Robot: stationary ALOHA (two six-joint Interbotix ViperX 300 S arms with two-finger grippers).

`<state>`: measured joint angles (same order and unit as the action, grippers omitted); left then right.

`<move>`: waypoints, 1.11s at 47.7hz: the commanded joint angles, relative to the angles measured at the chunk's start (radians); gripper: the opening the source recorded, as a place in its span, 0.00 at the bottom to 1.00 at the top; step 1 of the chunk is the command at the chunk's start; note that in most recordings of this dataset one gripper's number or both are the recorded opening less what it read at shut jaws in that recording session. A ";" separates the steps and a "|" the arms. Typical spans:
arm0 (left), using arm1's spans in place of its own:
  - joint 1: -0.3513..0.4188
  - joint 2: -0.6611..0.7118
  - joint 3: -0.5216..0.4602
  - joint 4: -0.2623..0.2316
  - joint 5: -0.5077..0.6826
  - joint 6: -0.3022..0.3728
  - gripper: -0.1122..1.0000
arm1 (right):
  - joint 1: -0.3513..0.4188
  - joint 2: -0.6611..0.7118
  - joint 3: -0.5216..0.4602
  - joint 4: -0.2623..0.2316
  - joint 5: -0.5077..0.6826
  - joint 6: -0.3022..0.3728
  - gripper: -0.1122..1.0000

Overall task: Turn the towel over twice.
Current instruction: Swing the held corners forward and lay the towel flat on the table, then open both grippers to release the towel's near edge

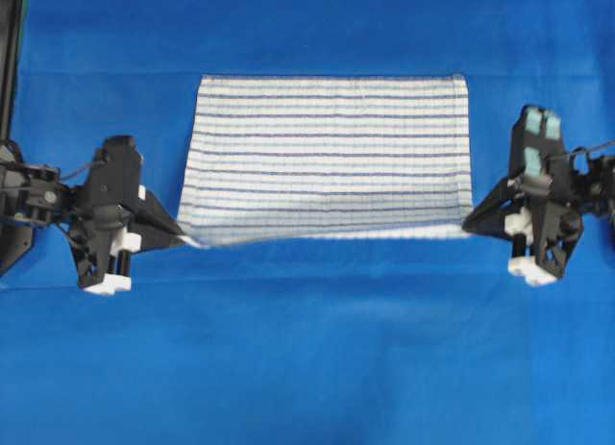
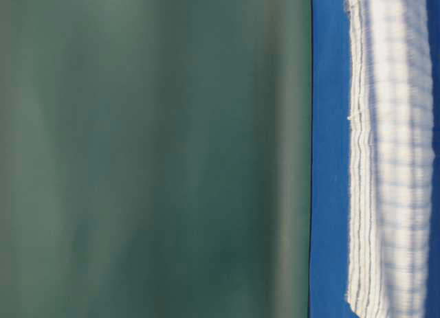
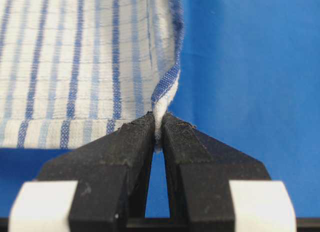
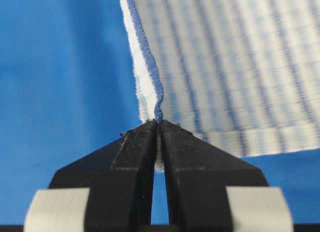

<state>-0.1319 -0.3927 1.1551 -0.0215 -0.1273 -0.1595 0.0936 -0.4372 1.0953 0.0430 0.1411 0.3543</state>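
So 4 cams here. The overhead one looks straight down on the whole counter (image 1: pixel 307 368) from fairly far up. The table-level one sits low at the counter's edge, turned a quarter, close and blurry. Each wrist cam looks along its own jaws from very close. All 4 share the towel (image 1: pixel 327 157), the wrist ones just 1 corner each.

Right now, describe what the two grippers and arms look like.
Both are black. The left gripper and the right gripper have matte, wedge-shaped black fingers tapering to narrow tips, with white blocks at the finger bases. Overhead, thin black cables run along both arms, and the right arm carries teal patches.
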 commanded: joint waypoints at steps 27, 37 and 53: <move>-0.057 0.094 -0.072 -0.002 0.048 -0.025 0.13 | 0.132 0.141 -0.091 0.003 0.043 0.094 0.15; -0.058 0.109 -0.089 -0.002 0.048 -0.026 0.14 | 0.132 0.149 -0.095 0.002 0.052 0.095 0.16; -0.078 0.094 -0.101 -0.002 0.049 -0.018 0.87 | 0.132 0.124 -0.107 -0.026 0.054 0.089 0.68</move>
<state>-0.2071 -0.2777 1.0769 -0.0215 -0.0752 -0.1856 0.2224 -0.2869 1.0109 0.0307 0.1963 0.4464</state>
